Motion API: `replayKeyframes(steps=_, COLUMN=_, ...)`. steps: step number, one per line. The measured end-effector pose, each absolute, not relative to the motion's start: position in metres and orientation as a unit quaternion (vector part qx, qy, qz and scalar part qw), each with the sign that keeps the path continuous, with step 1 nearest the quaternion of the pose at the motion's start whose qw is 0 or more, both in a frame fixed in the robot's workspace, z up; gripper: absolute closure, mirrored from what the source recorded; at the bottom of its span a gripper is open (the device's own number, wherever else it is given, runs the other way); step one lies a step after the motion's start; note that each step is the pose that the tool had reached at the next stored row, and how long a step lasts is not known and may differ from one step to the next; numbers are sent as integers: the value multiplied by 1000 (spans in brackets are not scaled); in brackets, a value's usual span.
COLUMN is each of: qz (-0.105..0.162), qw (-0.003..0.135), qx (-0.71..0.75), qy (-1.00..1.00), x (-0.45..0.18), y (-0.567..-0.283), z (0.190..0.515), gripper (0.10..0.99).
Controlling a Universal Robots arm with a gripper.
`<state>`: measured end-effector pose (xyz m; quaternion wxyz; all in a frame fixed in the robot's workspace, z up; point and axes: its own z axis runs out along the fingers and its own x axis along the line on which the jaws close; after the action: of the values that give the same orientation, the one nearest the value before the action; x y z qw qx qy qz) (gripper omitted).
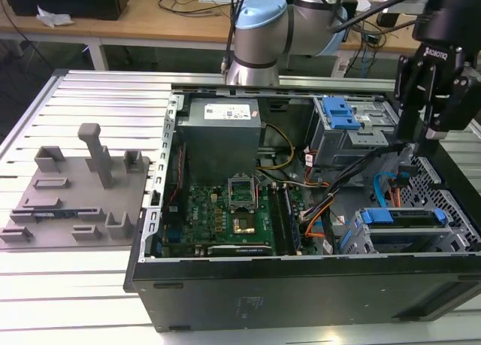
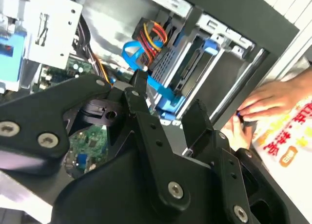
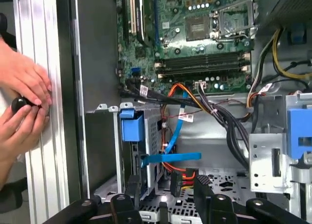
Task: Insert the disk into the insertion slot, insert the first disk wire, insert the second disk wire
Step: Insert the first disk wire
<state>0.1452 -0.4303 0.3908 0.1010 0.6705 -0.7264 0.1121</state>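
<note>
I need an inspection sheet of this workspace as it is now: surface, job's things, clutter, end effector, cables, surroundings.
Surface: slatted metal table carrying the open computer case.
Job's things: the disk sits in the insertion slot, with its blue carrier end showing.
Clutter: grey fixture tray on the table, to the exterior view's left of the case.
End effector: the end effector is open, holds nothing and hovers over the drive bays.
Cables: blue flat cable and red-orange-yellow wire plug lie by the disk; whether either is plugged in cannot be told.
Surroundings: a person's hands at the case's outer wall; a workbench behind.
</note>
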Motion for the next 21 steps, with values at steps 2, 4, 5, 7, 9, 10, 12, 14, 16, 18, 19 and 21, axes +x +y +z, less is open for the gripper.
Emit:
replayKeyframes(steps=2, qz=109, qw=104, qx=650, qy=-745, x=145, y=-430, z=387, gripper=525)
replayKeyframes(steps=4, qz=108, qw=107, qx=632, qy=-760, x=145, y=-430, z=384, gripper=525)
replayKeyframes(steps=5, qz=110, qw=109, qx=630, qy=-761, x=146, y=-430, z=384, gripper=525)
replayKeyframes(steps=7, qz=117, qw=115, qx=629, qy=-760, x=151, y=-430, z=383, gripper=525)
replayKeyframes(steps=9, qz=127, qw=123, qx=627, qy=-758, x=160, y=-430, z=381, gripper=525)
replayKeyframes(steps=10, qz=135, qw=130, qx=626, qy=-757, x=163, y=-429, z=379, gripper=525)
replayKeyframes(steps=12, qz=141, qw=135, qx=625, qy=-756, x=163, y=-419, z=374, gripper=525)
replayKeyframes(steps=14, qz=147, qw=139, qx=625, qy=-754, x=162, y=-413, z=371, gripper=525)
replayKeyframes(steps=16, qz=150, qw=141, qx=630, qy=-749, x=162, y=-412, z=369, gripper=525)
replayKeyframes(steps=18, qz=152, qw=139, qx=638, qy=-742, x=162, y=-412, z=367, gripper=525)
replayKeyframes(steps=19, qz=153, qw=138, qx=641, qy=-739, x=161, y=-412, z=365, gripper=525)
replayKeyframes(steps=21, qz=157, qw=140, qx=642, qy=-738, x=158, y=-411, z=362, gripper=525)
